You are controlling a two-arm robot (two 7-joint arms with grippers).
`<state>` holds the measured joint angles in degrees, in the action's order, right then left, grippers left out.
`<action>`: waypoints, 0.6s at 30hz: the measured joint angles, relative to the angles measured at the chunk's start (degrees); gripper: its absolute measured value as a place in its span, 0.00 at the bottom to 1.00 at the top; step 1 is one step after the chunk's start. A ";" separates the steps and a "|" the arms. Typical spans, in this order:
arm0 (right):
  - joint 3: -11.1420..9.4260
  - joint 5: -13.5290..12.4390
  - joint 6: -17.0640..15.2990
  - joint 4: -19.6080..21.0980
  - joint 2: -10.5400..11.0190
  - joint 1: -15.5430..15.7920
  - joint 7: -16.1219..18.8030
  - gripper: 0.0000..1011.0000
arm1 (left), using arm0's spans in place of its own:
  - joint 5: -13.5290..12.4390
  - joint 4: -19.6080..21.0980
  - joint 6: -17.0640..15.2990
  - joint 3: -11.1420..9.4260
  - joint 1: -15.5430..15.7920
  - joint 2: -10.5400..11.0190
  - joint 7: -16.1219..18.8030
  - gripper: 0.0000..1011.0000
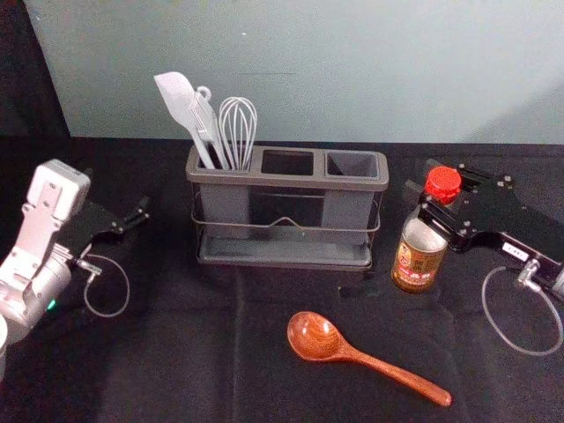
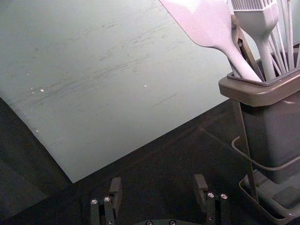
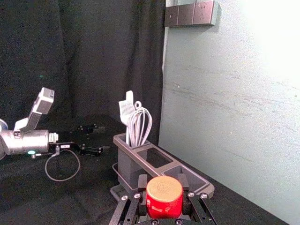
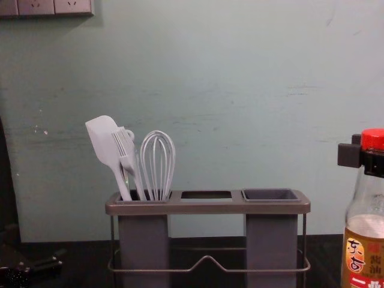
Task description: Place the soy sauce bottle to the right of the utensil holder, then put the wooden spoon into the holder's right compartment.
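Soy sauce bottle (image 1: 417, 262) (just one) in right gripper's (image 1: 424, 196) clasp beside one holder (image 1: 286, 181), one spoon (image 1: 315, 337) nearby, spread left gripper (image 1: 142, 210) opposite.

Soft, moderate light falls on the wall (image 1: 308, 70) beyond the table's (image 1: 176, 352) far edge, with a faint slanting shadow above the far right corner. The table lies dark, its folds barely readable. Small glints mark the spoon (image 1: 313, 335) toward the near edge. In the right wrist view the wall flares nearly white in part, and grain speckles the curtain (image 3: 93, 61); in the left wrist view the spatula (image 2: 201, 18) partly washes out.
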<state>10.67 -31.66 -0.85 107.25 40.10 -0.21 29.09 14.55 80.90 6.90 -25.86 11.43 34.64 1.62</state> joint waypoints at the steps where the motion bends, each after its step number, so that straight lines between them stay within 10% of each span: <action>1: -0.01 0.00 0.01 0.00 0.00 0.01 0.00 0.38 | 0.00 0.00 0.00 0.00 0.00 0.00 0.00 0.99; 18: -0.04 0.00 0.09 0.00 0.00 0.09 0.07 0.38 | 0.00 0.00 0.00 0.00 0.00 0.00 0.00 0.99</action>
<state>10.63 -31.65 -0.75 107.25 40.10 -0.12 29.16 14.55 80.90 6.90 -25.86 11.43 34.64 1.62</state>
